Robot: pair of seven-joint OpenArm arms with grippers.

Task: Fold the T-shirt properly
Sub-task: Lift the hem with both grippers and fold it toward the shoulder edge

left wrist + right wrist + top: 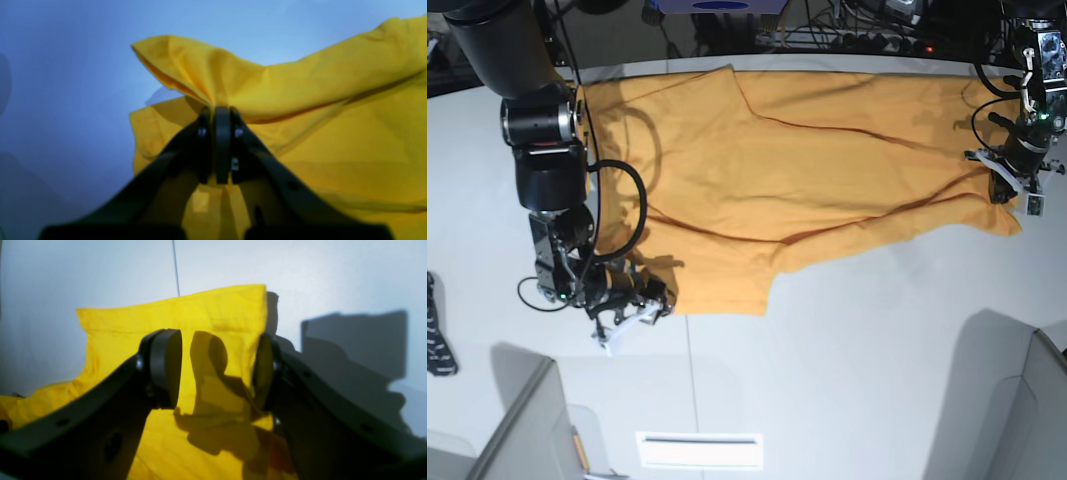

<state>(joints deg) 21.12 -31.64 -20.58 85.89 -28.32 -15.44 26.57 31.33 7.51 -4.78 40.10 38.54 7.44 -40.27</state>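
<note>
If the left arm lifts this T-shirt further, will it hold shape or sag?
Likely sag: the T-shirt already drapes and creases where the left gripper pinches it. It probably drags rather than slides whole, since most of it lies on the table. The right gripper is open.

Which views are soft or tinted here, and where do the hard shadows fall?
Left wrist view: blurred throughout, blue cast on the table, left gripper shut on the T-shirt. Right wrist view: sharper, the open right gripper casts hard shadows on cloth and table. Base view: evenly lit, arm shadows soft.
</note>
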